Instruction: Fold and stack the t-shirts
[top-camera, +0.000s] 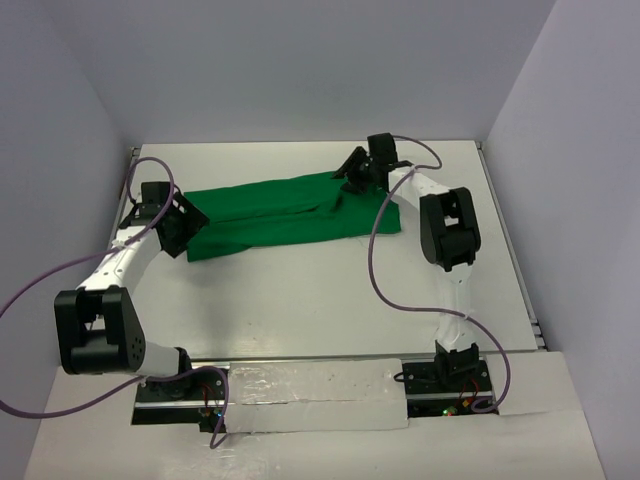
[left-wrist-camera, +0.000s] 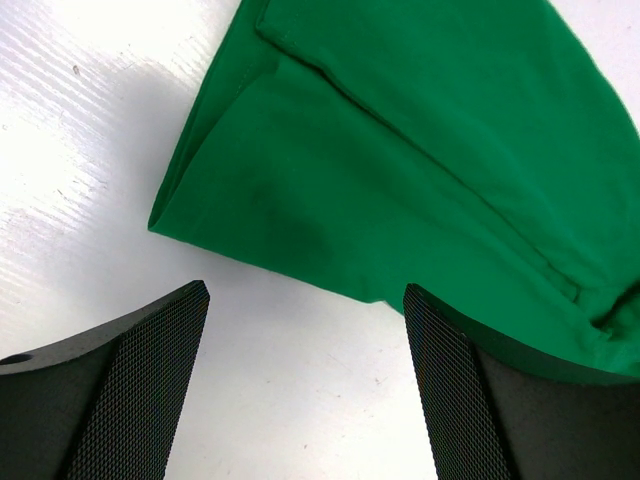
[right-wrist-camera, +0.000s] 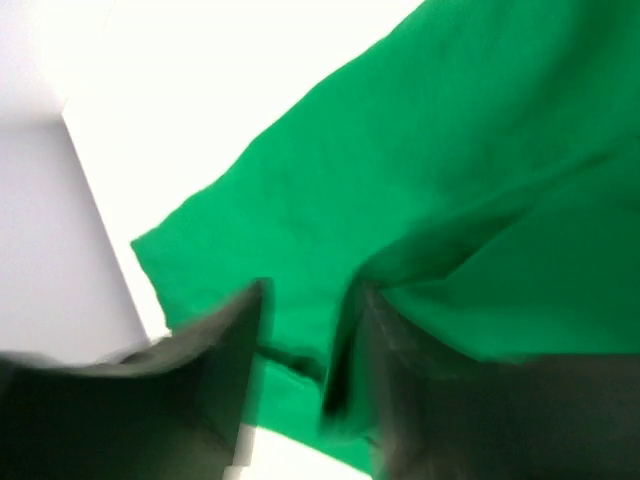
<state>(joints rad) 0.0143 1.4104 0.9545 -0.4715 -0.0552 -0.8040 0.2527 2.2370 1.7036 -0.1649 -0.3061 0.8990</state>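
The green t-shirt (top-camera: 290, 215) lies as a long folded band across the far half of the white table (top-camera: 320, 300), running left to right. My left gripper (top-camera: 185, 225) is at its left end. In the left wrist view the gripper (left-wrist-camera: 305, 293) is open and empty over bare table, just short of the shirt's edge (left-wrist-camera: 400, 150). My right gripper (top-camera: 350, 172) is at the shirt's far right corner. In the blurred right wrist view the gripper (right-wrist-camera: 308, 295) is open low over the cloth (right-wrist-camera: 420, 170), and a raised fold lies against its right finger (right-wrist-camera: 420, 400).
Pale walls (top-camera: 300, 70) enclose the table on the far, left and right sides, and the back wall (right-wrist-camera: 50, 250) is close to my right gripper. Purple cables (top-camera: 378, 260) trail from both arms over the table. The arm bases (top-camera: 300, 390) sit at the near edge.
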